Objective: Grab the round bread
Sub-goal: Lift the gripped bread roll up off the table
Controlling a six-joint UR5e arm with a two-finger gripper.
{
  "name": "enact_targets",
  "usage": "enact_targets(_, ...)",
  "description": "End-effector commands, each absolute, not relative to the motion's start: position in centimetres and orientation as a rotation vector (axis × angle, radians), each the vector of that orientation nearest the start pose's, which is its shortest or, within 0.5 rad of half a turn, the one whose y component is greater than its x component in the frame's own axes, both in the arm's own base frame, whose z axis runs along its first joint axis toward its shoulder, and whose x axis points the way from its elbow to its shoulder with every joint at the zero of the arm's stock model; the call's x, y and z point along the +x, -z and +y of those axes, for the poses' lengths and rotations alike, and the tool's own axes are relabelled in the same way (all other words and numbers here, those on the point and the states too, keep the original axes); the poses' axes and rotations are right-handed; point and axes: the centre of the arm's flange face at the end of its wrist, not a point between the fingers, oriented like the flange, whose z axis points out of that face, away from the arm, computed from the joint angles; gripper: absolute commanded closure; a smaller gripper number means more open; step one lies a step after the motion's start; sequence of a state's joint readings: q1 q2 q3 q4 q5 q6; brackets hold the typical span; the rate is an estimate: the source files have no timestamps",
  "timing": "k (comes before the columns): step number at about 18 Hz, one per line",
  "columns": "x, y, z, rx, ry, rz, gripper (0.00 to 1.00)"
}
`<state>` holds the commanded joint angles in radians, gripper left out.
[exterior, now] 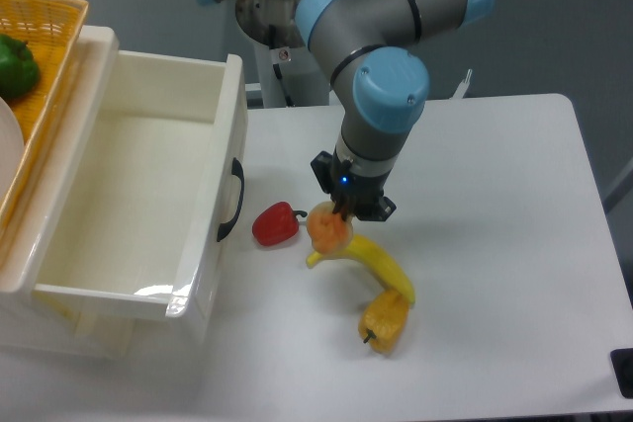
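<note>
The round bread (327, 228) is a small orange-pink bun in the air above the white table (495, 244). My gripper (339, 212) holds it up, and its dark fingers reach the bun's top. The fingers are mostly hidden under the wrist, but they have closed on the bun. The bun hangs over the upper end of a yellow banana (374, 264). A red pepper (276, 224) lies just to its left.
An orange-yellow pepper (386, 321) lies at the banana's lower end. A white open drawer (138, 195) with a black handle (233, 200) stands at the left. Above it a yellow basket (49, 56) holds a green pepper (15, 66).
</note>
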<state>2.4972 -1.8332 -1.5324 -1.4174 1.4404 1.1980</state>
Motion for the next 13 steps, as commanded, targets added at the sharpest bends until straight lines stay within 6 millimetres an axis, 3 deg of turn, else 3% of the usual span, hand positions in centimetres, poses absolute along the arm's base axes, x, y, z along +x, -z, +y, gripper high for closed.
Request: enact_targets(13, -38.34, -38.43, 46.29, -3.019, 0.193, 0.412, 0.87)
